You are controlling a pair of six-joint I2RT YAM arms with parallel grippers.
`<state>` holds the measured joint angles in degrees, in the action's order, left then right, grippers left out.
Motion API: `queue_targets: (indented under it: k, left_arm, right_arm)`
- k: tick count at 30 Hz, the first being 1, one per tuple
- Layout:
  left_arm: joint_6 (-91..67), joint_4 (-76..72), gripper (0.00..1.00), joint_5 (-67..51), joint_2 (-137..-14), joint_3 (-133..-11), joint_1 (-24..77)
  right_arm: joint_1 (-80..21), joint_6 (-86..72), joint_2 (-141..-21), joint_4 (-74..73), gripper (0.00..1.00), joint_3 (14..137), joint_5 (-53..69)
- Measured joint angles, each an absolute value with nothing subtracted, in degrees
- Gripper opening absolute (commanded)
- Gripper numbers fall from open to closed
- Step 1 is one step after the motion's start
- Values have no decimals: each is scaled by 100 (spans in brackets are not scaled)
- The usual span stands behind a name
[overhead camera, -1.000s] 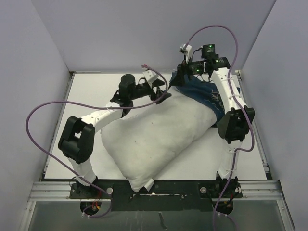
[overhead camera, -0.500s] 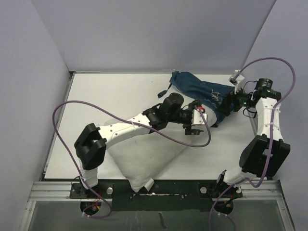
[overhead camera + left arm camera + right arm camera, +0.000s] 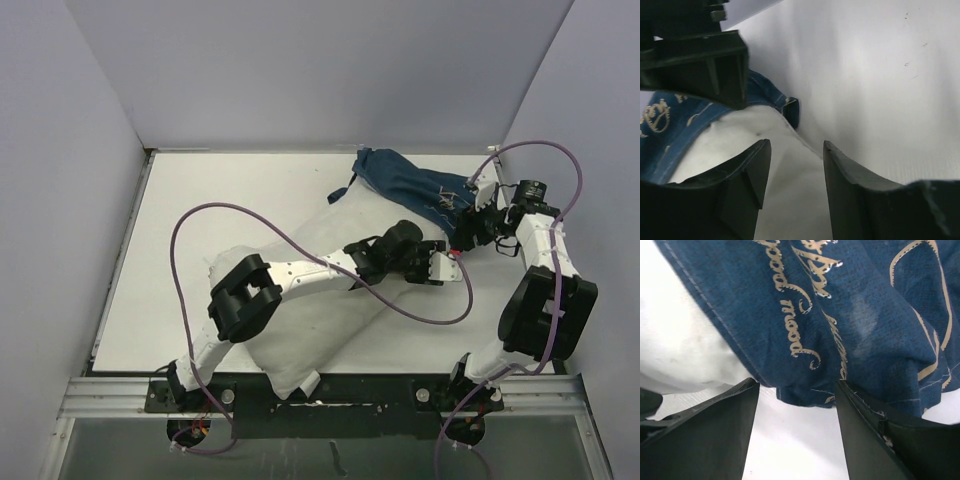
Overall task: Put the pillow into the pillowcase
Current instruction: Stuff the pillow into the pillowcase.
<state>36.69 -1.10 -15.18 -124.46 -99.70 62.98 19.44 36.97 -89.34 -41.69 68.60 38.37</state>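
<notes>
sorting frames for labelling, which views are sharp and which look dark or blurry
top external: evenly lit and sharp, pillow wrinkles clear, shadows faint; left wrist: left claw dark and soft-edged near the lens, table bright; right wrist: pillowcase print fairly crisp, right claw in dark silhouette

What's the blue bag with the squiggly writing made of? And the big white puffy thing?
The pillowcase looks like thin woven cloth, maybe cotton. It is matte navy with a fine weave, a stitched hem, soft folds and cream printed script. The pillow looks like a matte, wrinkled white fabric shell. Its lumpy shape suggests soft stuffing inside, but the filling itself cannot be seen.
</notes>
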Motion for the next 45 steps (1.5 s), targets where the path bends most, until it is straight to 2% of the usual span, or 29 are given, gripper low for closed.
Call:
queue_targets:
  k: [2, 4, 7, 10, 12, 14, 16, 19, 21, 22, 23, 27, 34, 36, 38, 45]
  left_arm:
    - [3750, -165, 61, -1345, -12558, -9970, 6410]
    - [3833, -207, 73, -1179, -12665, -9970, 6484]
    - [3907, -307, 76, -856, -12846, -9970, 6563]
    - [3968, -384, 73, -473, -13098, -10031, 6545]
    - [3977, -456, 64, -211, -13264, -10097, 6517]
    - [3970, -521, 53, 14, -13375, -10156, 6479]
    - [3940, -600, 39, 242, -13469, -10245, 6416]
    - [3780, -650, 3, 467, -13585, -10440, 6276]
    - [3634, -642, 0, 578, -13649, -10582, 6147]
    - [3559, -624, 0, 602, -13677, -10661, 6075]
    - [3479, -617, 0, 611, -13688, -10713, 6005]
    - [3098, -646, 0, 502, -13688, -10750, 5747]
    - [2088, -908, 0, 3, -13517, -10326, 5426]
    - [1734, -976, 0, -196, -13319, -10049, 5304]
    - [1514, -980, 0, -309, -13141, -9894, 5183]
    - [1059, -969, 0, -480, -12676, -9579, 4779]
  right_arm:
    - [1933, 3658, -9083, -4062, 61, 6860, 3806]
    - [1903, 3638, -9177, -3988, 59, 6860, 3795]
    - [1817, 3590, -9240, -3887, 52, 6860, 3767]
    - [1730, 3548, -9258, -3804, 33, 6858, 3701]
    - [1686, 3538, -9260, -3782, 16, 6858, 3680]
    - [1664, 3548, -9260, -3769, 8, 6858, 3664]
    - [1638, 3557, -9260, -3789, 4, 6858, 3664]
    - [1636, 3651, -9268, -3964, 1, 6925, 3721]
    - [1636, 3745, -9282, -4141, 1, 7026, 3828]
    - [1636, 3798, -9282, -4222, 2, 7076, 3896]
    - [1636, 3848, -9282, -4283, 9, 7118, 3968]
    - [1636, 3868, -9282, -4333, 45, 7196, 4141]
    - [1636, 3640, -9590, -3734, 89, 7395, 4357]
    - [1632, 3454, -9854, -3446, 96, 7397, 4508]
    - [1601, 3146, -10208, -3111, 99, 7397, 4650]
    - [1352, 1496, -11104, -1675, 98, 7249, 5030]
